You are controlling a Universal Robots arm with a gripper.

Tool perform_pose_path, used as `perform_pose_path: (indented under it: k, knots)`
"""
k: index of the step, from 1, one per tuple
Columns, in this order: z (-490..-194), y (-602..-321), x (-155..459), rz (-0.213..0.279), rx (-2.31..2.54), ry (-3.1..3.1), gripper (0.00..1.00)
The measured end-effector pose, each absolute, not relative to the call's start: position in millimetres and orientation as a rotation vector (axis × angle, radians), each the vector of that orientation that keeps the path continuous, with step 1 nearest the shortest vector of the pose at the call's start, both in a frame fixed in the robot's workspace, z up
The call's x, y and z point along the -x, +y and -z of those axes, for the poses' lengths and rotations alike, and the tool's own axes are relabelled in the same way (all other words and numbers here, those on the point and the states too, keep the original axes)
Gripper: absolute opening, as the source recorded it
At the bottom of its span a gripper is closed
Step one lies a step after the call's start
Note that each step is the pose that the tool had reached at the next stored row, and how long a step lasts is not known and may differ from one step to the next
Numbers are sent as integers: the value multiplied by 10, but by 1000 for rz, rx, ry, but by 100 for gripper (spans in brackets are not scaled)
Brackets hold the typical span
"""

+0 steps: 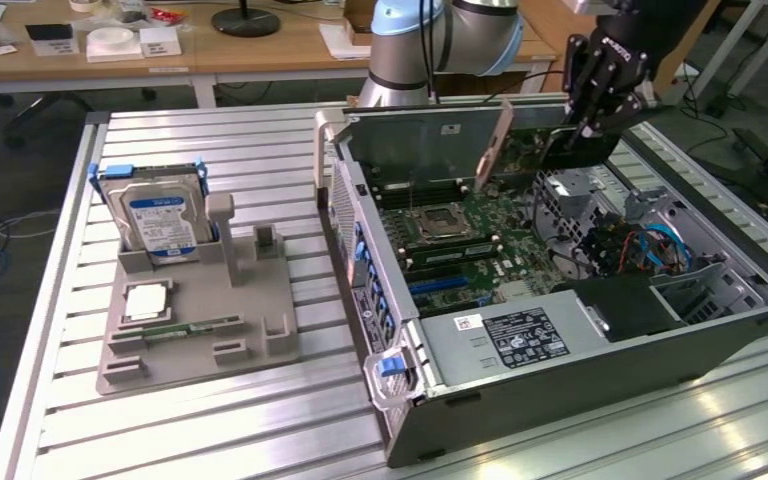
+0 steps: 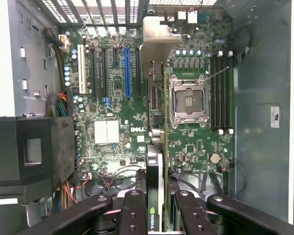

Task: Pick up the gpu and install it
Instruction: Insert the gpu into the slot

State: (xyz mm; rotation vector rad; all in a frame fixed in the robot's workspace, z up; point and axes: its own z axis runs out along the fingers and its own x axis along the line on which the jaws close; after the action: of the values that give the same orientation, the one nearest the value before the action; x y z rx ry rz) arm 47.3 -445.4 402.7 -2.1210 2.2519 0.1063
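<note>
Gripper [image 2: 156,215]: jaws clamped on the gpu [image 2: 155,171], one on each face.
Gpu: edge-on, running away from the jaws, metal bracket [image 2: 157,36] at the far end; held above the board, not seated.
Beyond the jaws: motherboard [image 2: 112,103], blue slot [image 2: 127,72] on one side of the card, CPU socket [image 2: 188,100] on the other.
Enclosure: open computer case [image 2: 262,147].

Bright even room light, glare on table [image 1: 224,430] slats; soft shadows

free room is left over the motherboard [image 2: 196,147] in the open case [image 1: 598,370]; the gpu [image 2: 156,166], clamped in the gripper [image 2: 159,203], is hung between expansion slots [image 2: 127,71] and cpu socket [image 2: 188,100], the black shroud [image 2: 34,152] aside.
</note>
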Motion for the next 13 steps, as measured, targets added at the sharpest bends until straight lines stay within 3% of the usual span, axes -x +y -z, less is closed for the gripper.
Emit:
perform_pose_path:
  k: [13]
  knots:
    - [-3995,-4461,-434,-107,2121,2252,26]
